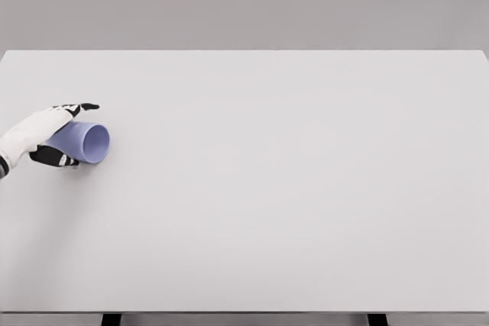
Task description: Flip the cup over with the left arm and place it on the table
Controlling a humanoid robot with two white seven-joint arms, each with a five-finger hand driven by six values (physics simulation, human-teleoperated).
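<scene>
Left hand (53, 133) around tilted cup (82, 142)

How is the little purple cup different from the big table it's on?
The cup is bluish purple; the table is plain white. The cup is small and round, and the table is wide and flat, filling most of the view. The cup lies tipped on its side with its open mouth facing right, gripped by the left robot hand, while the table is not gripped by anything. Both look smooth and plain, with no pattern.
</scene>
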